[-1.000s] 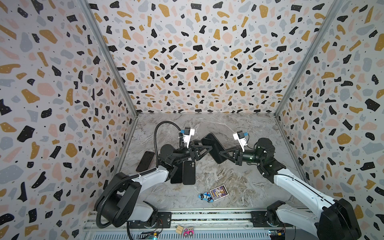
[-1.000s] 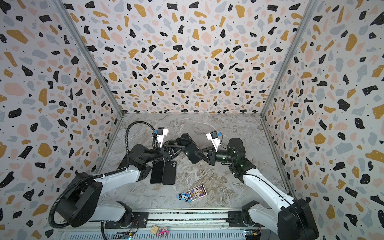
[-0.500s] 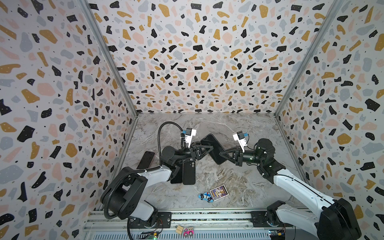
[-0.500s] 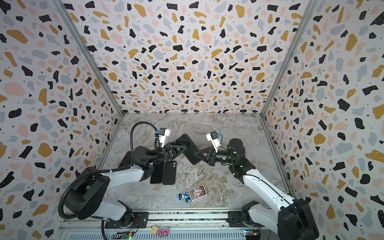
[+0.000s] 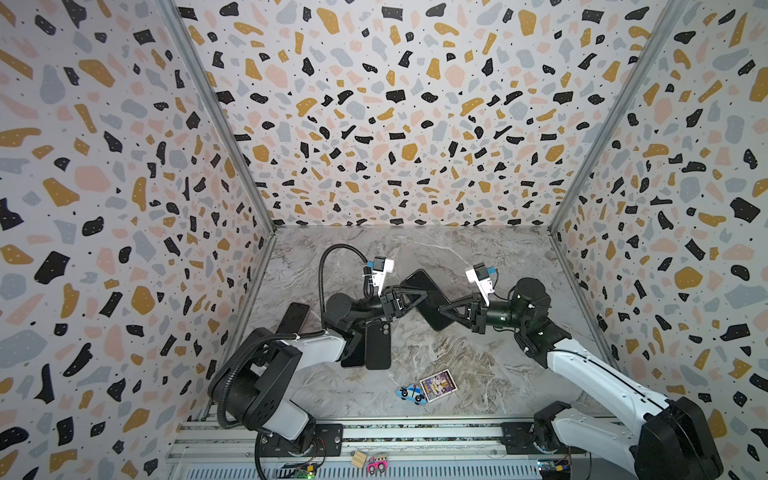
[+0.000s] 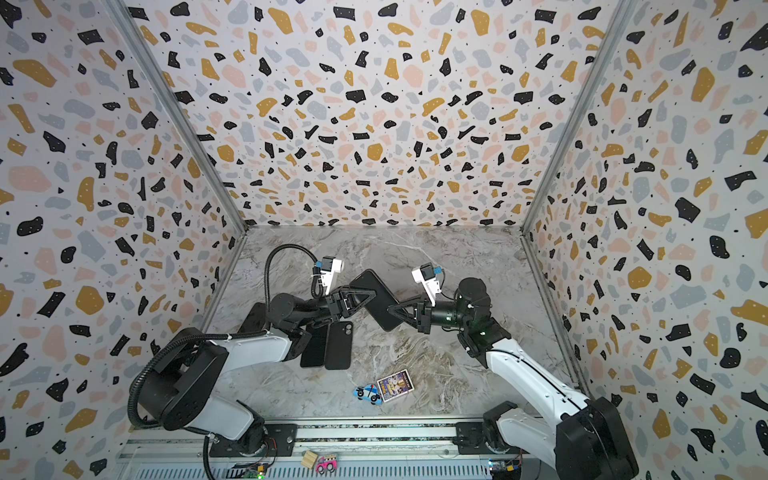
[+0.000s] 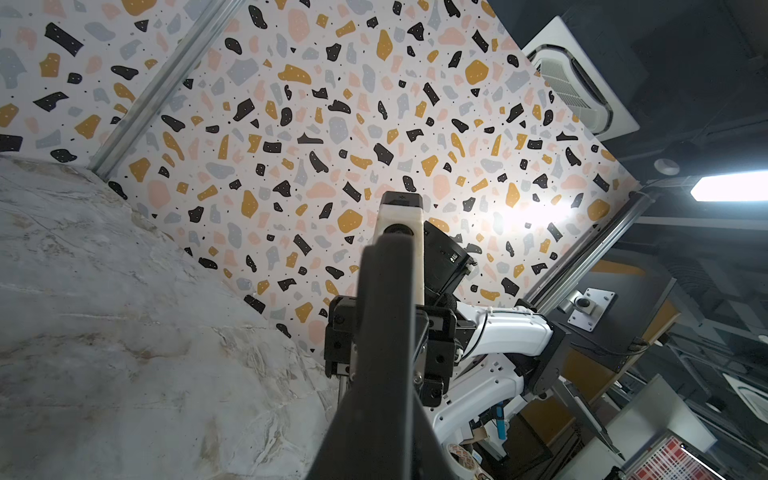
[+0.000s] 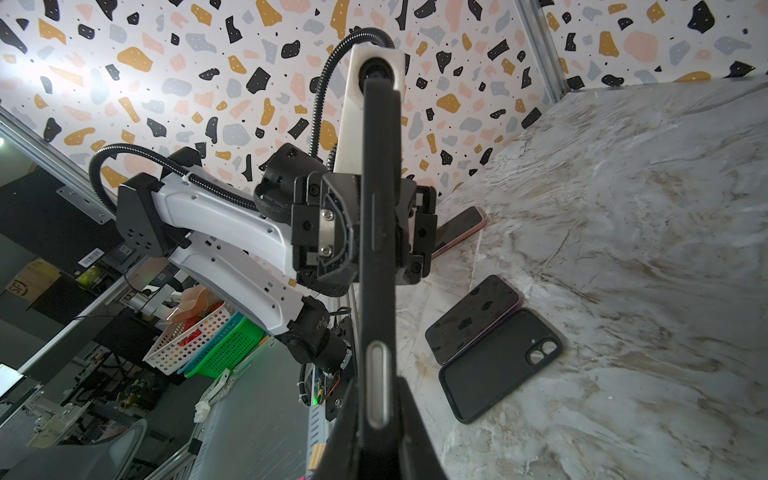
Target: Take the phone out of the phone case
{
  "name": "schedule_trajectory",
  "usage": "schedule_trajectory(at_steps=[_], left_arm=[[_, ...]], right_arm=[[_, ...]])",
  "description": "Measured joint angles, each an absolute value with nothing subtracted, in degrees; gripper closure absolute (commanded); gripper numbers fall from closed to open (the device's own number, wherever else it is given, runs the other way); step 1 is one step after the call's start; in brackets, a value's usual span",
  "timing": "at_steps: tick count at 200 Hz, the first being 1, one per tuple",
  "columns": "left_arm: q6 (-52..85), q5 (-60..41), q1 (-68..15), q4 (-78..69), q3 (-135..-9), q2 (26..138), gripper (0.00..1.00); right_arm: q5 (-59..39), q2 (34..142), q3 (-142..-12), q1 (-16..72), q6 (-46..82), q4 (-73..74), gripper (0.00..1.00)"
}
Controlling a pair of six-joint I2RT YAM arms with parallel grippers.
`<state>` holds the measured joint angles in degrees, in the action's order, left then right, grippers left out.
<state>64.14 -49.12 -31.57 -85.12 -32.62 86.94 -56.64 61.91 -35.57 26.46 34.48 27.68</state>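
Right jaws shut tight, left jaws still closing on the phone [image 5: 423,281], looks still in its case [image 8: 376,249]. Left gripper [image 5: 415,297] on one end, right gripper [image 5: 446,311] on the other. Held up off the table [image 5: 478,249], mid-frame in both top views. Prob risks: pinching case + phone together at both ends, so zero separation on the pull. Or thin edge grip, slip, drop onto the spare phones [image 5: 377,347] just below-left of centre.

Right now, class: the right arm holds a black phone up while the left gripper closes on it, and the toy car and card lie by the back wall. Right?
Not quite. Both top views show the toy car and card lying near the front rail, not by the back wall. The rest stands: the right fingers hold the black phone up while the left fingers close on it.
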Motion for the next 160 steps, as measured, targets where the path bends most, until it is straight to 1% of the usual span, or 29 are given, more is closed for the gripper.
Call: schedule_trajectory(at_steps=[56,60,68,78,84,92,101,109,115,129,160], left_arm=[[66.1,-49.9,-31.6,-87.7,-32.0,86.9,0.96],[66.3,-49.9,-31.6,-87.7,-31.9,86.9,0.97],[66.7,-49.8,-31.6,-87.9,-31.8,86.9,0.98],[67.3,-49.6,-31.6,-88.0,-31.7,86.9,1.00],[68.0,-49.4,-31.6,-87.9,-31.5,86.8,1.00],[69.0,-49.0,-31.6,-87.7,-31.2,86.7,1.00],[69.8,-48.5,-31.6,-87.4,-30.8,86.3,1.00],[70.2,-47.6,-31.6,-87.2,-30.3,85.4,1.00],[70.3,-46.9,-31.6,-87.1,-30.0,84.6,1.00],[70.2,-44.7,-31.7,-86.7,-29.6,81.8,1.00],[68.1,-38.1,-31.8,-81.9,-29.6,72.2,1.00]], right_arm=[[-58.6,61.9,-35.6,26.5,35.5,28.3,1.00],[-58.7,61.9,-35.6,26.5,35.7,28.3,0.98],[-58.8,61.9,-35.6,26.5,35.8,28.2,0.90],[-58.8,61.9,-35.6,26.5,36.0,28.2,0.73],[-58.9,61.9,-35.6,26.5,36.0,28.3,0.61],[-58.9,61.9,-35.6,26.4,35.7,28.6,0.48],[-58.7,61.8,-35.6,26.3,35.5,29.3,0.37],[-58.4,61.6,-35.3,26.3,35.6,30.2,0.30],[-58.0,61.3,-35.0,26.3,35.6,30.6,0.26],[-56.6,59.4,-33.5,26.2,35.8,31.6,0.22],[-52.6,52.9,-28.6,26.2,37.1,35.1,0.20]])
